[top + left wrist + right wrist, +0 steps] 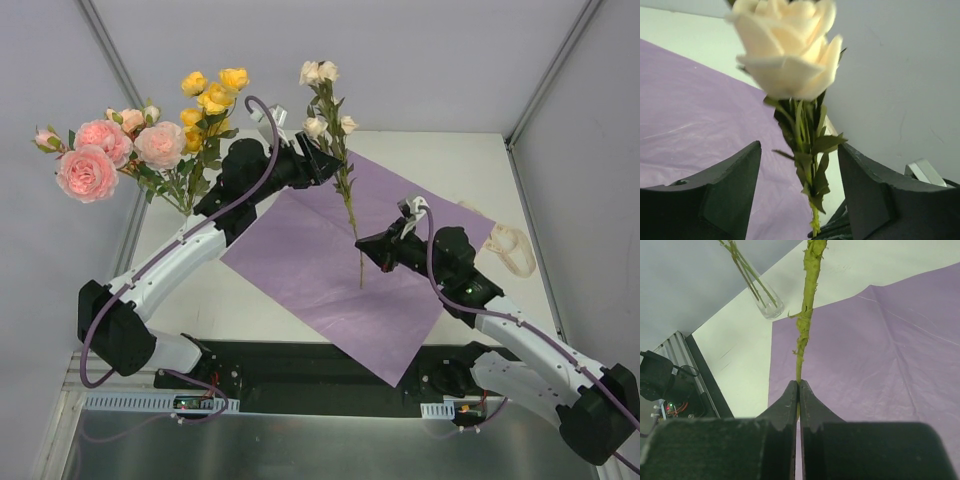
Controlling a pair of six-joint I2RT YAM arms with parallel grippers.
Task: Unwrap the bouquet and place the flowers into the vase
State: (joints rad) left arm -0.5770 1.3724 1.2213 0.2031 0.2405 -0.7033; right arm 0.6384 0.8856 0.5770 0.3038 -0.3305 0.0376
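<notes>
Cream-bloomed stem point(348, 195), bearing four blooms, stands upright over one flat purple paper sheet point(300, 250). The right end effector point(799, 385) is closed on its bare lower end. The left end effector point(799, 150) is open, one finger either side of the leafy upper stem. One glass vase point(771, 307) stands on the bench point(450, 160) left of the sheet, holding pink roses point(103, 140) and yellow roses point(212, 98). From above, the left arm point(180, 260) hides it. One cream ribbon point(510, 250) lies right of the sheet.
</notes>
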